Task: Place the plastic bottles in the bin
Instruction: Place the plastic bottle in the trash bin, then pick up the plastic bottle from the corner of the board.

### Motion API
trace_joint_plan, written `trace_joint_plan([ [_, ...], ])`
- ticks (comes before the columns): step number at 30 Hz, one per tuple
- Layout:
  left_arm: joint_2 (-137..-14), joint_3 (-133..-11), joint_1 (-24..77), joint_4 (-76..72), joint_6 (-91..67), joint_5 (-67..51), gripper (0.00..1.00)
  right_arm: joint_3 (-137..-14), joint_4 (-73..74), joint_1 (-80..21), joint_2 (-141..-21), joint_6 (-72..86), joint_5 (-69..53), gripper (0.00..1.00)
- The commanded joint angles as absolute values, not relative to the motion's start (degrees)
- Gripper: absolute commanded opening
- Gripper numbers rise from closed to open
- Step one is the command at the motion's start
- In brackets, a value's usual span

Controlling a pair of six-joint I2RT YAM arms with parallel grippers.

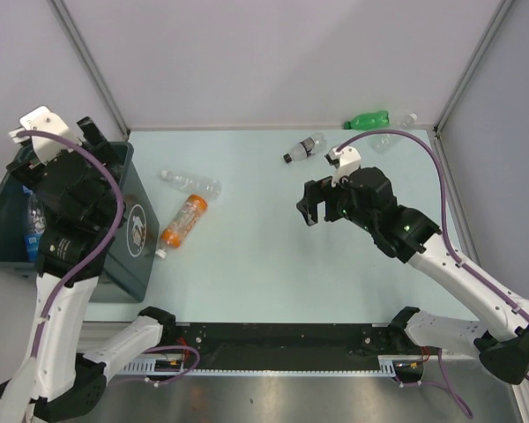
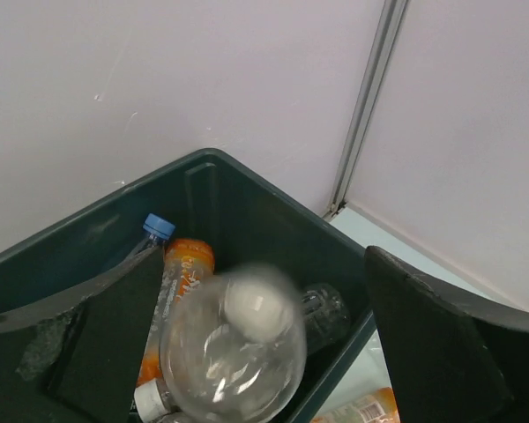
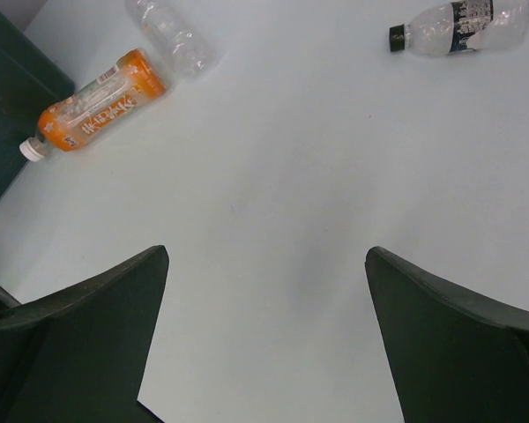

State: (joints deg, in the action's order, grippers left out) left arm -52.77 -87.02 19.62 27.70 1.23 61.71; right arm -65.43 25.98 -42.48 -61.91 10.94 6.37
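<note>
Closest to the lens, a blurred clear bottle (image 2: 234,352) sits loose between the spread jaws of the left end effector (image 2: 264,264), which grips nothing I can make out and hangs right over the bin (image 2: 203,163). Below it, inside the bin, lie an orange-labelled bottle (image 2: 187,264) and a blue-capped one (image 2: 159,227). Just right of the bin, on the table (image 1: 247,291), a crumpled clear bottle (image 1: 191,182) and an orange bottle (image 1: 183,220) rest almost touching. These look empty, so probably very light. The thin walls would give under a squeeze, and the round bodies are slick and apt to roll. I would take one across the mid-body, at the label, with the jaws square to its length. Further right of the bin, the right end effector (image 1: 310,211) hovers above bare table, jaws fully apart and empty. Beyond it, well away from the bin, lie a black-capped bottle (image 1: 304,147) and a green bottle (image 1: 368,120).
</note>
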Motion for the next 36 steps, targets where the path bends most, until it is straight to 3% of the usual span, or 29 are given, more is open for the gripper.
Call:
trace_joint_plan([
  [1, -53.18, -88.77, 19.42, 27.42, 1.58, 62.50, 1.00, -64.95, 26.37, -42.10, -61.26, 11.60, 6.24, 1.00],
  [8, -52.29, -89.30, 19.34, 31.28, 0.35, 51.44, 1.00, -63.99, 26.46, -41.31, -61.08, 12.92, 8.60, 1.00],
  [15, -54.75, -90.62, 19.34, 36.73, -2.55, 25.80, 1.00, -63.46, 27.60, -38.32, -61.87, 16.52, 13.27, 1.00],
  [24, -56.34, -83.68, 19.34, 34.02, -7.47, 2.40, 1.00, -61.52, 25.24, -28.41, -66.18, 22.41, 15.30, 1.00],
  [36, -57.13, -70.41, 19.34, 25.67, -13.53, -8.70, 1.00, -61.61, 3.29, -18.20, -80.32, 26.00, 6.87, 1.00],
])
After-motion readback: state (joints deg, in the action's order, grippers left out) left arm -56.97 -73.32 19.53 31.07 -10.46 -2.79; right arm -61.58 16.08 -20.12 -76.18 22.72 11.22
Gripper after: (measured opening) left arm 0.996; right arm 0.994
